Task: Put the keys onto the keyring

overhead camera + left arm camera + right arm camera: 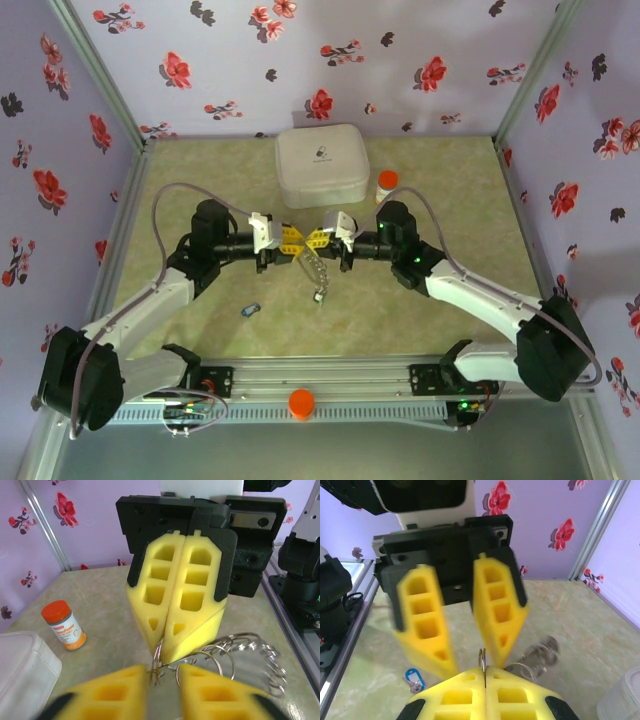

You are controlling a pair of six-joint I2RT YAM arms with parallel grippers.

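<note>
2 grippers are facing tip to tip: right gripper point(485, 674) is clamping the keyring point(222, 657), left gripper point(162, 680) is straddling it, a quarter open. Right wrist view is catching a blue-tagged key point(413, 679) lying near-left.

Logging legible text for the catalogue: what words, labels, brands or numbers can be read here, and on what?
Label of the pill bottle: red print, too blurred to read.
Lid of the white case: small dark logo, too small to read.
No other text visible.
</note>
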